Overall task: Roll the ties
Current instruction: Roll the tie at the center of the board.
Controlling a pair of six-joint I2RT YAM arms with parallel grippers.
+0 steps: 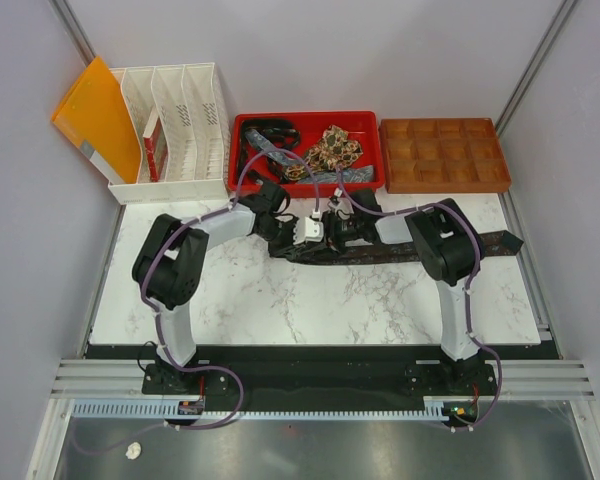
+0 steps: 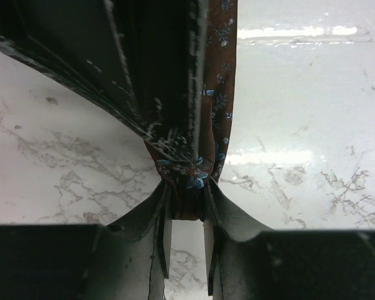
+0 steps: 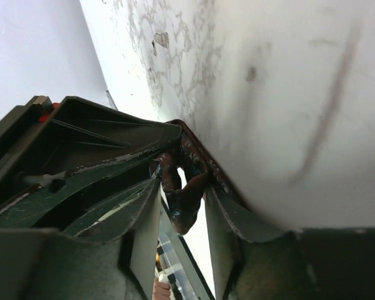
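Far left on the white marble table [image 1: 280, 300], an orange plastic folder [image 1: 95, 115] leaning against a white slotted file rack [image 1: 180, 130]. Next along the back edge, a red plastic tray [image 1: 310, 116] holding a heap of loose ties [image 1: 330, 150], some dark, some blue patterned, one tan speckled. On the marble just in front of it, a long dark brown necktie with small blue flowers [image 1: 495, 243], stretched flat toward the right edge. Left gripper [image 1: 302, 232] at that tie's left end, fingers [image 2: 165, 244] pressed together on a bunched fold. Right gripper [image 1: 337, 230] just beside it, fingers [image 3: 144, 225] loosely around another fold of the same fabric. Far right at the back, a brown compartmented tray [image 1: 443, 155].
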